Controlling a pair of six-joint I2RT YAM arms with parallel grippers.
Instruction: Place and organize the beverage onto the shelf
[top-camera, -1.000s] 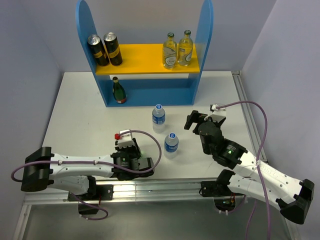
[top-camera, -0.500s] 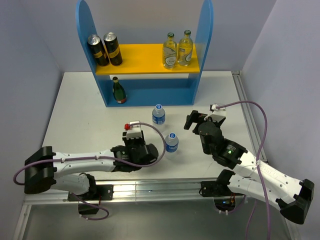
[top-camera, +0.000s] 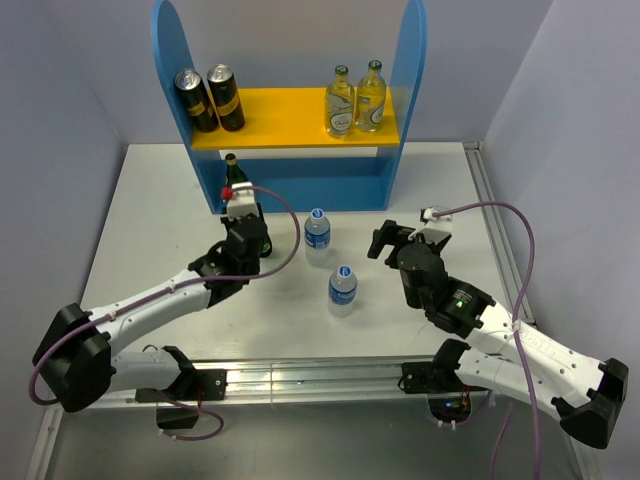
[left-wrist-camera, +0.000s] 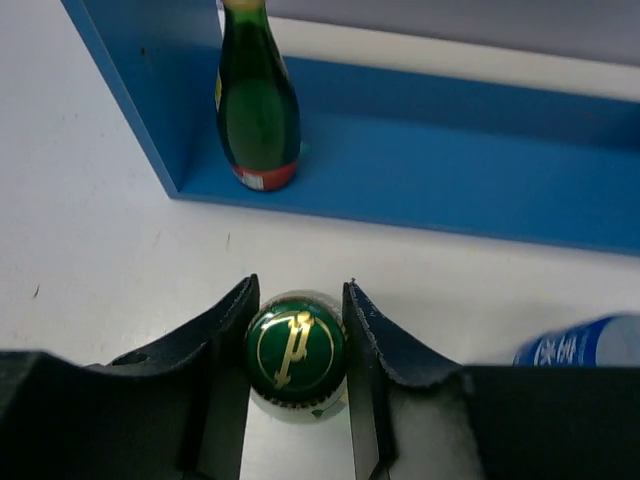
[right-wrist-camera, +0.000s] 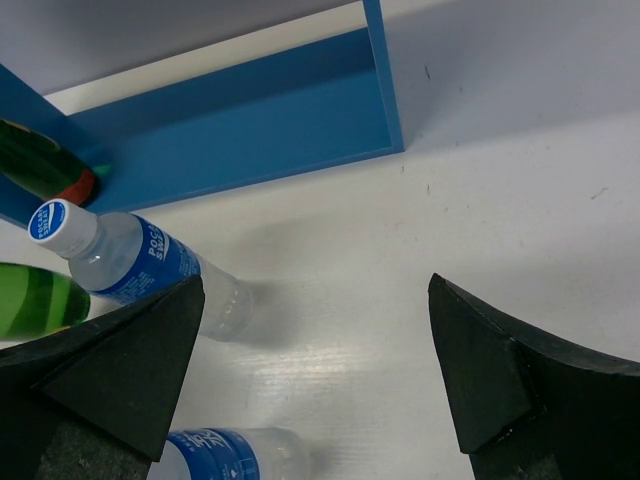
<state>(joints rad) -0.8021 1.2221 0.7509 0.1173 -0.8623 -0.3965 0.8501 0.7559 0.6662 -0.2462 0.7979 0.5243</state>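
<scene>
Green bottle (left-wrist-camera: 295, 348) mostly under left claw (left-wrist-camera: 298, 296).

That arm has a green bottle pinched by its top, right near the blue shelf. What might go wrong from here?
The left tool pinches the green bottle only around its cap, so it may swing or slip out. A second green bottle already stands on the lower level of the shelf just ahead; setting this one beside it might knock it over. A blue-capped bottle stands close on the right and might get brushed.
</scene>
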